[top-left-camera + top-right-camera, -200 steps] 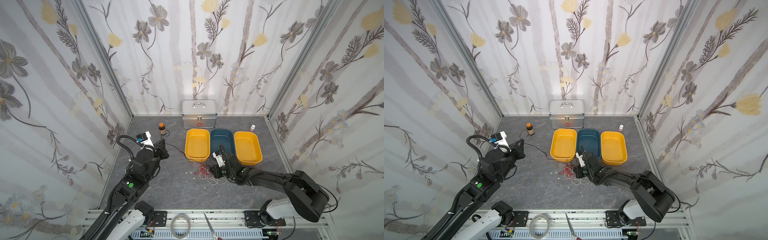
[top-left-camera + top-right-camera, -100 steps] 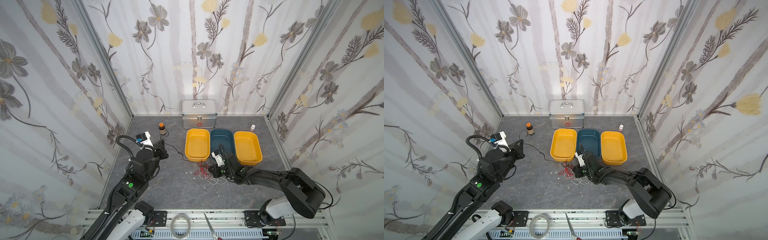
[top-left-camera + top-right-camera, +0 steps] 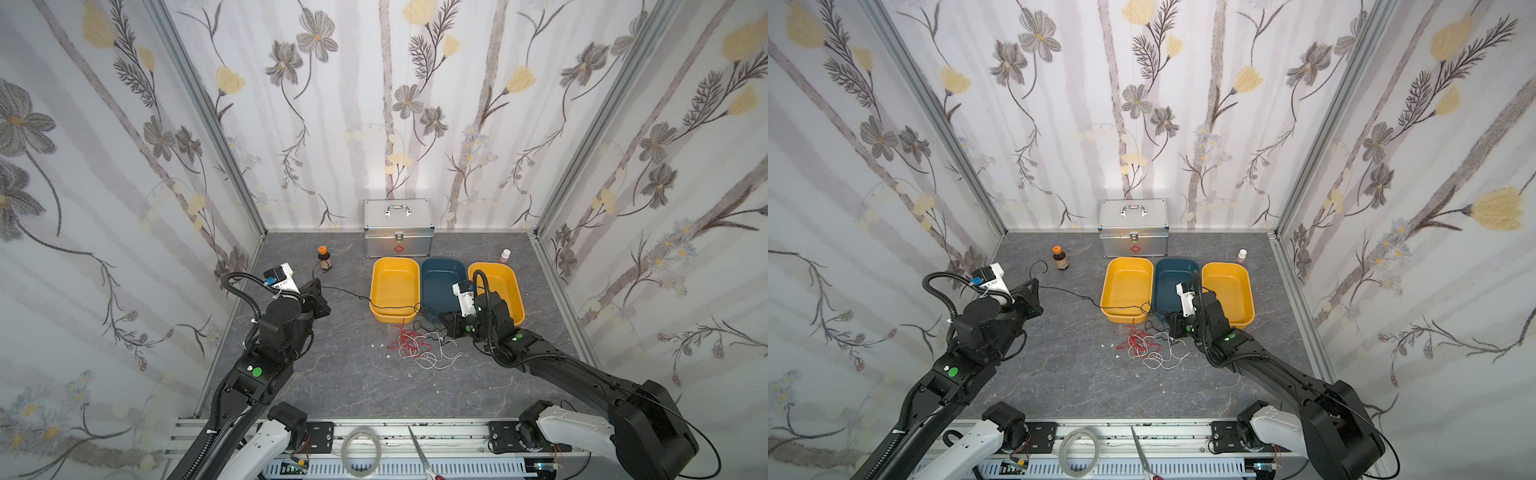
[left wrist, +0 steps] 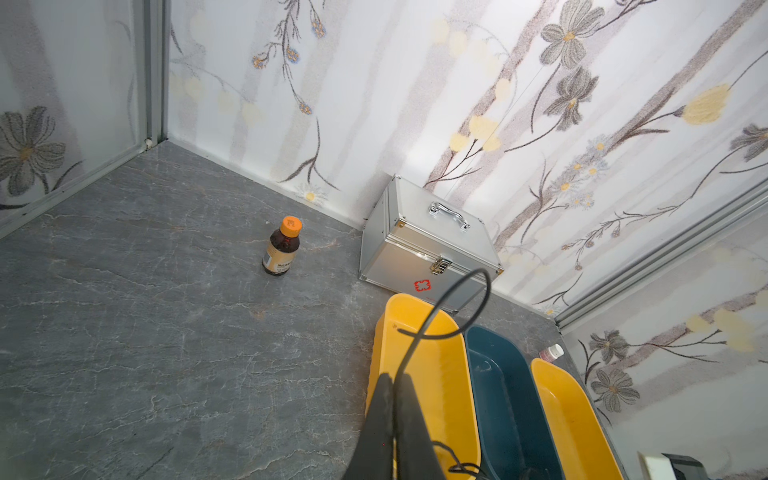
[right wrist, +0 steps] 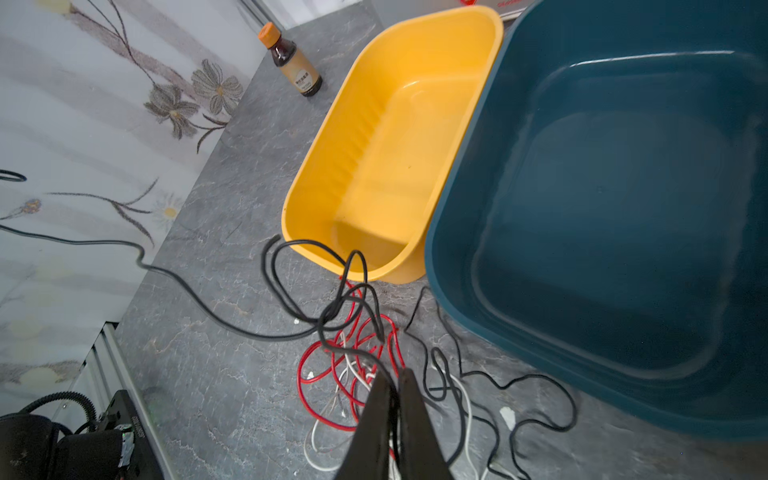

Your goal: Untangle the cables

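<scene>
The cables lie in a loose tangle on the grey floor in front of the trays. In both top views the red cable (image 3: 405,338) (image 3: 1133,340) and the white cable (image 3: 432,361) (image 3: 1158,361) curl together. The black cable (image 3: 349,293) (image 3: 1067,291) stretches left from the tangle to my left gripper (image 3: 318,297) (image 3: 1030,297). In the left wrist view that gripper (image 4: 395,380) is shut on the black cable (image 4: 440,303), which loops out beyond the tips. My right gripper (image 3: 448,328) (image 5: 395,376) hangs over the tangle, shut on a black cable (image 5: 199,303) strand above the red cable (image 5: 307,361).
Just behind the tangle sit a yellow tray (image 3: 376,286), a blue tray (image 3: 442,264) and a second yellow tray (image 3: 517,291). Behind them stand a silver case (image 3: 399,228), a brown bottle (image 3: 324,259) and a small pink bottle (image 3: 505,255). A tape ring (image 3: 360,451) and scissors (image 3: 422,457) lie on the front rail.
My right gripper has risen and moved back toward the trays, with the black cable in it. The left arm has stayed where it was.
</scene>
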Controlling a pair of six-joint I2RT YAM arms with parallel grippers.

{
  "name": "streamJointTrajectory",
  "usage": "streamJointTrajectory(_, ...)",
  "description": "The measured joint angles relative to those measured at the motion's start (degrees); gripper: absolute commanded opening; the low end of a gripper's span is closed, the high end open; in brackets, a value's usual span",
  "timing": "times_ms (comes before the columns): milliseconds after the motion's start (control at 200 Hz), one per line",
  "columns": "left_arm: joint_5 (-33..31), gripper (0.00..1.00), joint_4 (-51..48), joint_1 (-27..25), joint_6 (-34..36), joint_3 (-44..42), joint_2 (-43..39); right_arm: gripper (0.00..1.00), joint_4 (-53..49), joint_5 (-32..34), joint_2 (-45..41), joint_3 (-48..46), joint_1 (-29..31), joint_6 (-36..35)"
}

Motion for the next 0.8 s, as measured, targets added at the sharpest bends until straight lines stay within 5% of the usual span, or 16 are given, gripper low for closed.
streamJointTrajectory(799,-8.1,0.00,-11.3,3.8,-1.6,2.1,-2.2,0.08,-5.2,2.2,-4.5,-7.1,-16.0,3.5)
